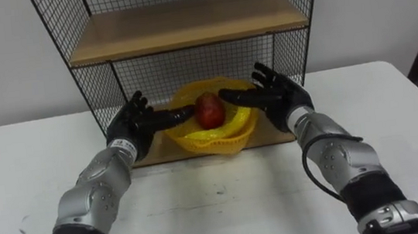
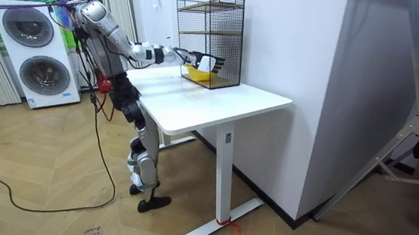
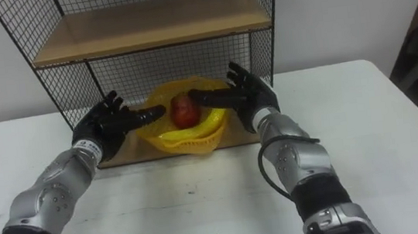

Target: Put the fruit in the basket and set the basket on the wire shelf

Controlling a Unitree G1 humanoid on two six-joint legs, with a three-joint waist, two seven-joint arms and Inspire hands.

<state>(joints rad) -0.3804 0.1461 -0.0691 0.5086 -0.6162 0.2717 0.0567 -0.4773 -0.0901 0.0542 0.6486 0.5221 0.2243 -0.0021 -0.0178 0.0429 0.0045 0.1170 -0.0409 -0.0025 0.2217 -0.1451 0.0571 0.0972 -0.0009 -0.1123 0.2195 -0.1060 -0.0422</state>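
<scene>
A yellow mesh basket (image 1: 200,140) sits on the bottom board of the black wire shelf (image 1: 183,22), partly over the board's front edge. A red fruit (image 1: 208,111) lies inside it. My left hand (image 1: 136,123) is at the basket's left side, fingers spread and open, thumb reaching to the rim. At the basket's right side my right hand (image 1: 273,95) is open too, its thumb stretched over the rim towards the fruit. In the room view I stand at the white table's (image 2: 218,103) end with both arms stretched out to the shelf (image 2: 218,19).
The shelf's upper wooden board (image 3: 145,26) hangs low over the basket. Wire mesh closes the shelf's back and sides. White tabletop (image 1: 226,201) lies in front of the shelf. Washing machines (image 2: 36,57) stand behind me in the room view.
</scene>
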